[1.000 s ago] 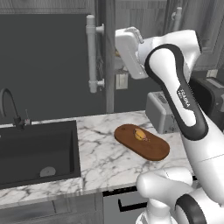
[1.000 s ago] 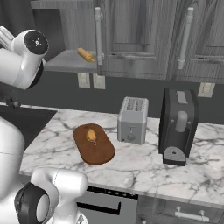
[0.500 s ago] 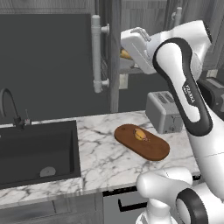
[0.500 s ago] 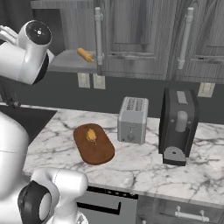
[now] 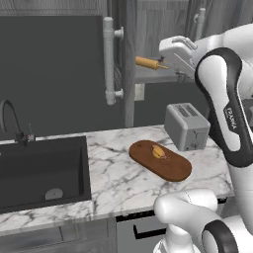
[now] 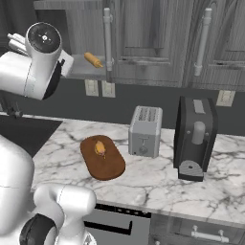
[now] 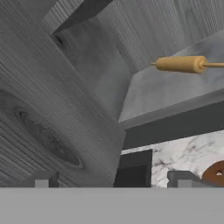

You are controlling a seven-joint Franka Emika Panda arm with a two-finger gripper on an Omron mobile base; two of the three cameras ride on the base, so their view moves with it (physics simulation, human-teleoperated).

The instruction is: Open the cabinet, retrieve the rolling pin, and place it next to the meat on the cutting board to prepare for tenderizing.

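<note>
The grey wood-grain cabinet (image 5: 123, 59) stood open; the slim tan wooden rolling pin (image 7: 183, 64) lay unretrieved on its shelf, gripper (image 7: 111, 180) jaws apart, empty.

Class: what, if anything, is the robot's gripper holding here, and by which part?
Nothing. The gripper is open; the rolling pin lies apart on the cabinet shelf.

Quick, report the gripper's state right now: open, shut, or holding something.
Gripper: open, holding nothing; the rolling pin lies on the cabinet shelf, ahead of the fingertips and apart from them.
</note>
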